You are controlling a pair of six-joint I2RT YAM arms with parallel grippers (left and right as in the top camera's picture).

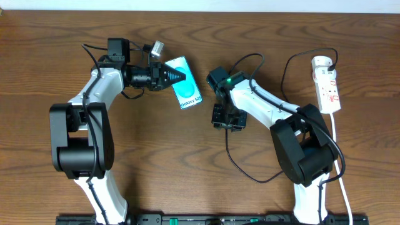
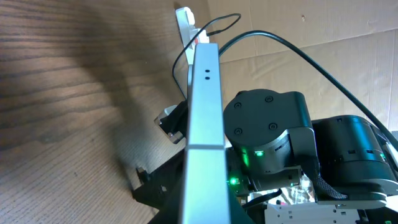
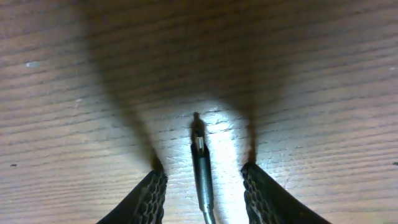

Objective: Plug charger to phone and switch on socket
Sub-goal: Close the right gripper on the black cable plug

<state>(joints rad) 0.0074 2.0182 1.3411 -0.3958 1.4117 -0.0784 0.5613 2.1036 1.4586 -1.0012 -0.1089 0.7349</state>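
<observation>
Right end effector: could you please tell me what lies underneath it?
In the right wrist view, the plug tip of the charger lies on the wooden table between the open fingers of the right end effector, touching neither. Overhead, the end effector covers that tip.

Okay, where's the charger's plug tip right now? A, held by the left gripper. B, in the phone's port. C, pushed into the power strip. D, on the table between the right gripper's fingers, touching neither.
D: the right wrist view shows the plug tip lying on the table with a gap to each finger of the right gripper.
</observation>
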